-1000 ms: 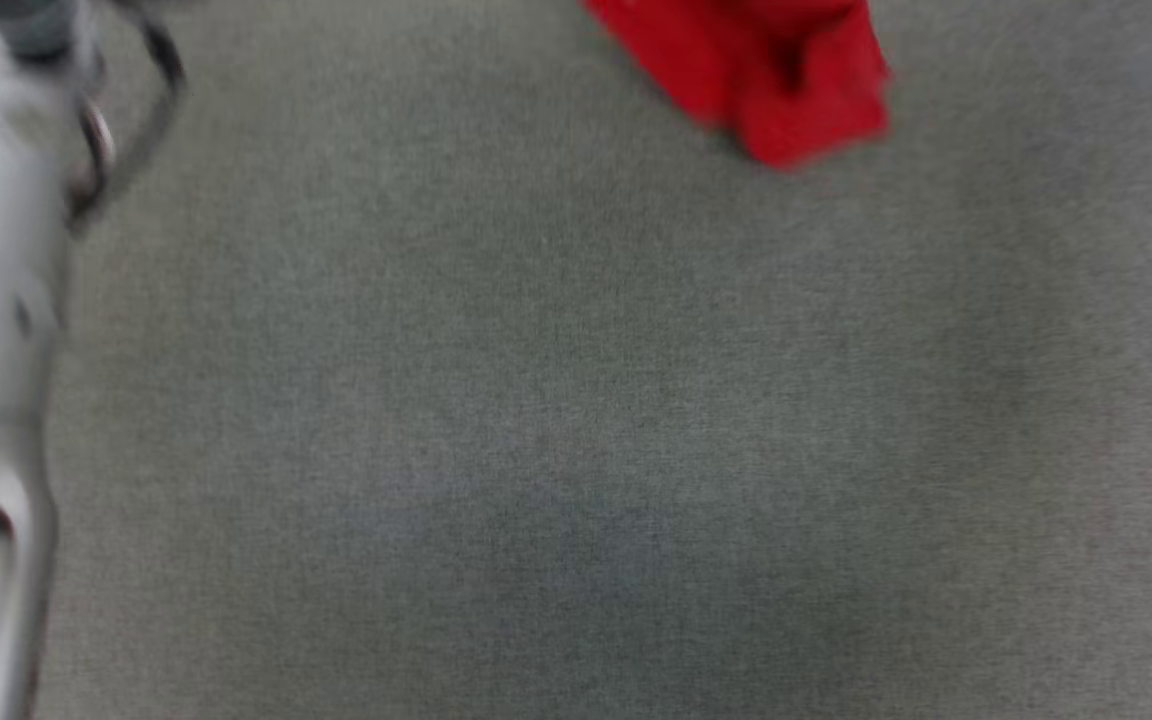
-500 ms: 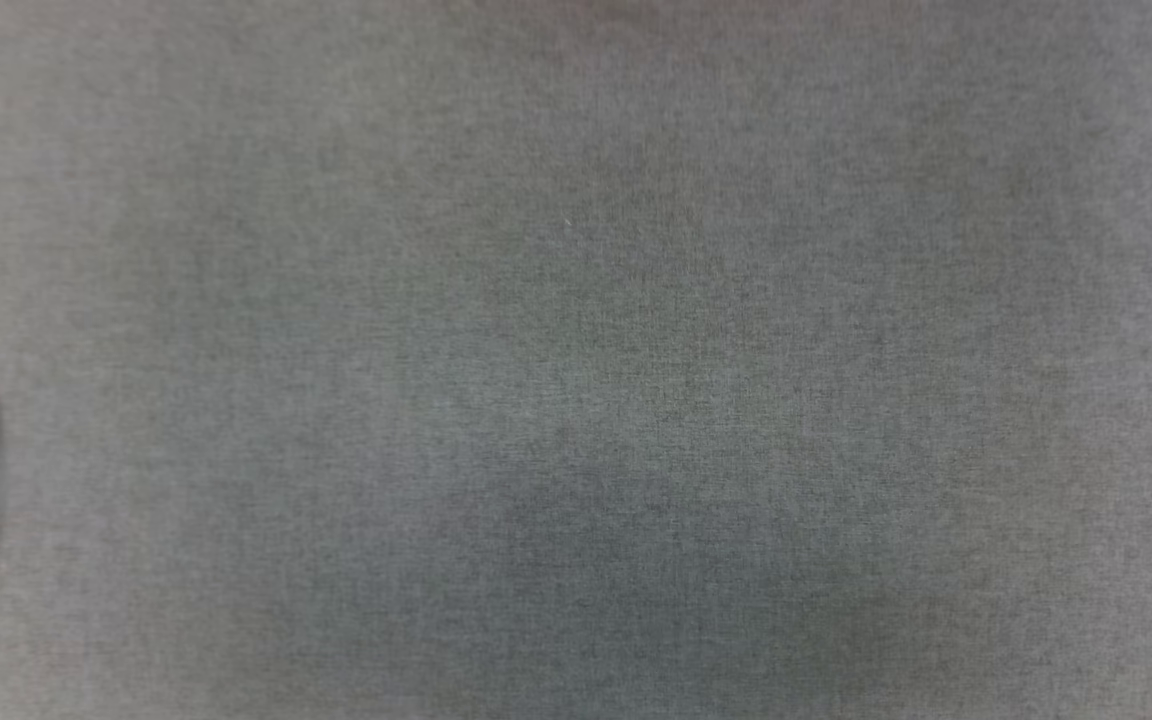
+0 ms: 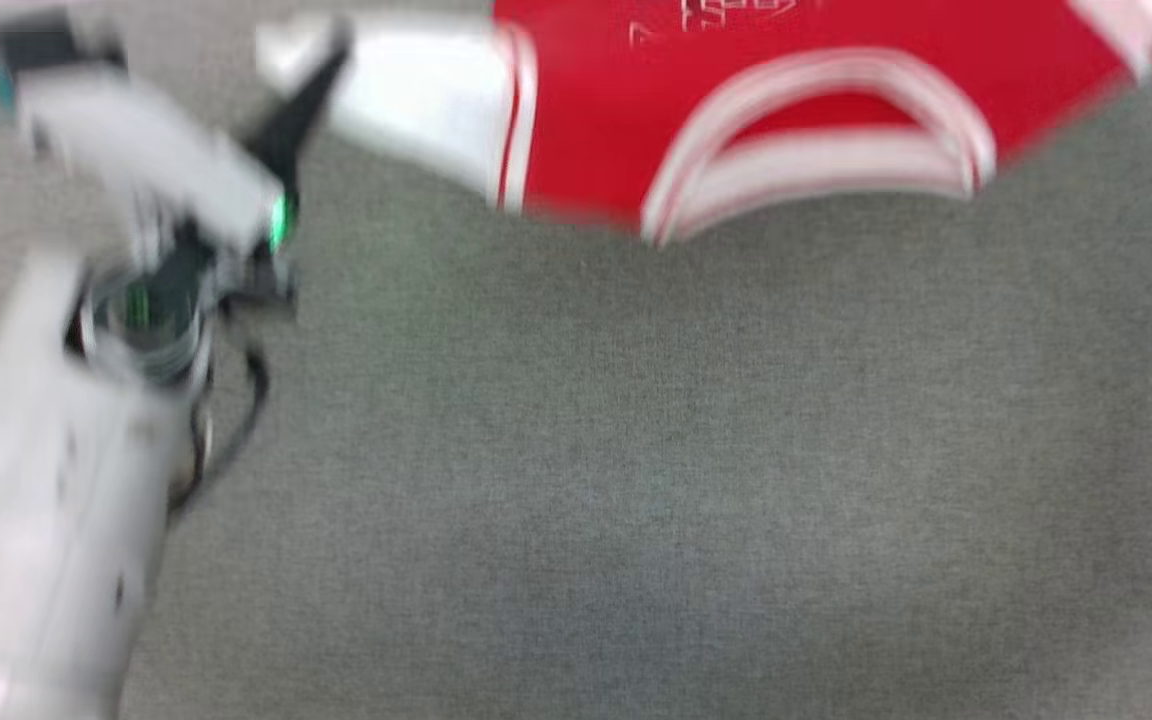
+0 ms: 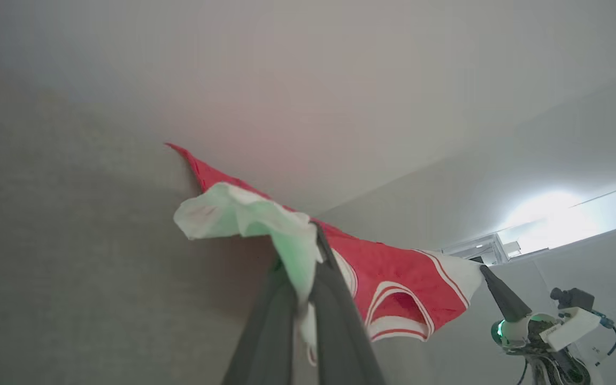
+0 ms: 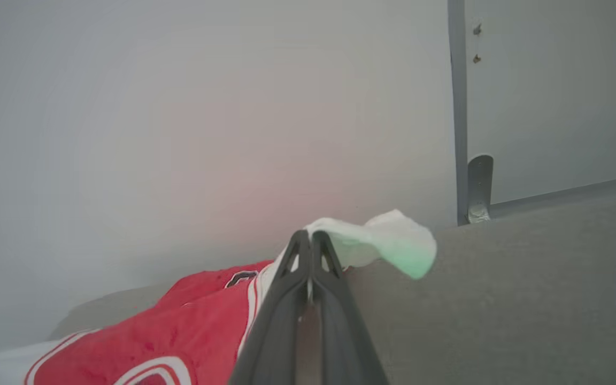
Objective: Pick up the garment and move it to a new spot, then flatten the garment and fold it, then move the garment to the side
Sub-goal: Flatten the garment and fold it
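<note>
Garment (image 3: 756, 120) now hangs stretched above the grey surface (image 3: 636, 450) — bare in the head view half a second ago (camera may have swung) — left pincer (image 4: 313, 240) and right pincer (image 5: 308, 238) each clamped on a white sleeve (image 4: 222, 214); transfer judged under way.

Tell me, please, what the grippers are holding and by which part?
The garment, spread between them: left gripper pinches one white sleeve, right gripper the other sleeve.
</note>
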You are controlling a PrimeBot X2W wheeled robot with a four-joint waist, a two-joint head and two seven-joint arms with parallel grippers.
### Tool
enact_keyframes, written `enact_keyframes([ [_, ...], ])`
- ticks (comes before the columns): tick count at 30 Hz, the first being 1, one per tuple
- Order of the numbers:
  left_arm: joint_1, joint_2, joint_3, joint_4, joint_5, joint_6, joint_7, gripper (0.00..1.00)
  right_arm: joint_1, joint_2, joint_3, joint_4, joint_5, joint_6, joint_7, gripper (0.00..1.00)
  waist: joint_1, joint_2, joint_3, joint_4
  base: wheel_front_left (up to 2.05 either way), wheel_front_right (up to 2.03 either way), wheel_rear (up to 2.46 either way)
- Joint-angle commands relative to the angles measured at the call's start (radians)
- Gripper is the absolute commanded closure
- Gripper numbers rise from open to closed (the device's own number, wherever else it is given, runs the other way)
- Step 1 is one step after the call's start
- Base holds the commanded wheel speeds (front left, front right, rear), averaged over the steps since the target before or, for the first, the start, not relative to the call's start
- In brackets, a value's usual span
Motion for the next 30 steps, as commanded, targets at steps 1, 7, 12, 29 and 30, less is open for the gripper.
enact_keyframes([
  [1,0.099,0.027,-0.006,-0.048,-0.006,-0.004,0.006,1.0,0.113,-0.027,0.008,-0.097,0.041,0.004,0.053,1.0,0.0,0.0,-0.041,-0.003,0.0,0.0,0.0],
  [7,0.402,0.106,-0.007,-0.243,-0.01,0.001,-0.019,1.0,0.495,-0.044,-0.052,-0.416,0.089,0.004,0.199,1.0,0.0,0.0,-0.106,-0.016,0.0,0.0,0.0],
  [12,0.624,0.154,0.001,-0.407,-0.001,0.034,-0.063,1.0,0.733,-0.019,-0.108,-0.601,0.067,0.004,0.29,1.0,0.0,0.0,-0.131,-0.026,0.0,0.0,0.0],
  [29,1.02,0.243,0.029,-0.807,0.028,0.161,-0.137,1.0,1.079,0.025,-0.182,-0.911,0.018,0.004,0.416,1.0,0.0,0.0,-0.122,-0.031,0.0,0.0,0.0],
  [30,1.018,0.239,0.026,-0.797,0.032,0.165,-0.14,1.0,1.082,0.01,-0.158,-0.901,0.005,0.004,0.411,1.0,0.0,0.0,-0.119,-0.034,0.0,0.0,0.0],
])
